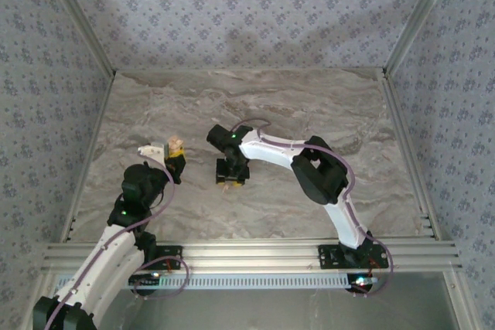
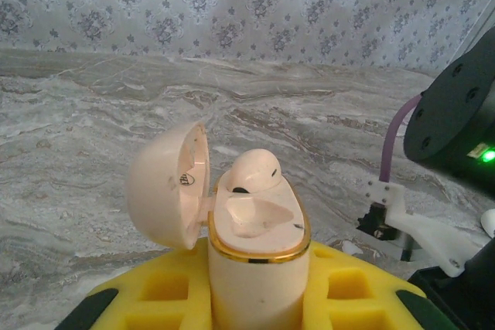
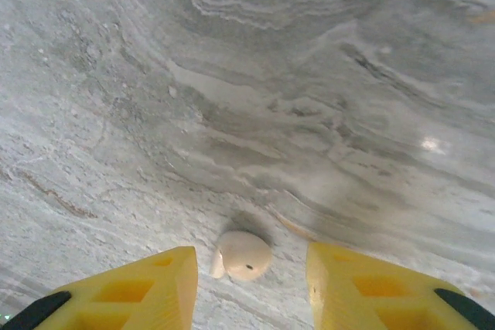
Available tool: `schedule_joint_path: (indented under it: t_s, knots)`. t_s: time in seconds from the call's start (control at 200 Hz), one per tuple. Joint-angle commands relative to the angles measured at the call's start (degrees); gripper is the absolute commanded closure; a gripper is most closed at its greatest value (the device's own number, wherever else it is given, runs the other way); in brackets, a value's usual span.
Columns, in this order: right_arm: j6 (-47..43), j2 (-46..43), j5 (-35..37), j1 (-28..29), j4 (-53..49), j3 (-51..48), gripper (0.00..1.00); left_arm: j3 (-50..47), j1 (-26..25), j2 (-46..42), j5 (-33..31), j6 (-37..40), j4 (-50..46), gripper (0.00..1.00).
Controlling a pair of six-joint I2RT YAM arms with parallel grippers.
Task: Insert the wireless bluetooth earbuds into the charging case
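Observation:
My left gripper (image 2: 255,287) is shut on the pale-pink charging case (image 2: 255,268), held upright between its yellow fingers (image 2: 352,287). The case's lid (image 2: 164,187) hangs open to the left. One earbud (image 2: 255,169) sits in the far socket, and the near socket (image 2: 251,214) holds nothing. From above, the case (image 1: 175,145) shows at the tip of the left gripper (image 1: 175,161). A second earbud (image 3: 244,255) lies on the marble table, between the spread yellow fingers (image 3: 139,291) of my right gripper (image 3: 249,287). That gripper is open, low over the earbud and not touching it. From above, the right gripper (image 1: 232,178) points down beside the case.
The right arm's black wrist (image 2: 456,110) and purple cable (image 2: 394,133) stand close to the right of the case. Patterned walls (image 1: 247,13) enclose the marble table (image 1: 309,113) on three sides. An aluminium rail (image 1: 247,253) runs along the near edge.

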Motion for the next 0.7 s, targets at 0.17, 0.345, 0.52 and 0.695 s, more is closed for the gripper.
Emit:
schedule_joint_path:
  t_s: [0.17,0.345,0.52,0.695]
  knots:
    - [1.99,-1.96,-0.56,0.83,-3.43,0.32,0.6,-0.4,0.29,-0.81,0.43,0.89,0.95,0.86]
    - [2.3,-0.63,-2.4,1.1,-2.25,0.08,0.61,-0.27,0.29,-0.8,0.43,0.98,1.03,0.86]
    - [2.61,0.04,-3.77,1.03,-1.19,-0.38,0.62,-0.31,0.34,-0.88,0.5,0.98,0.88,0.86]
    - [2.66,0.81,-4.55,1.02,-0.46,-0.32,0.63,-0.18,0.38,-1.16,0.35,0.95,0.65,0.86]
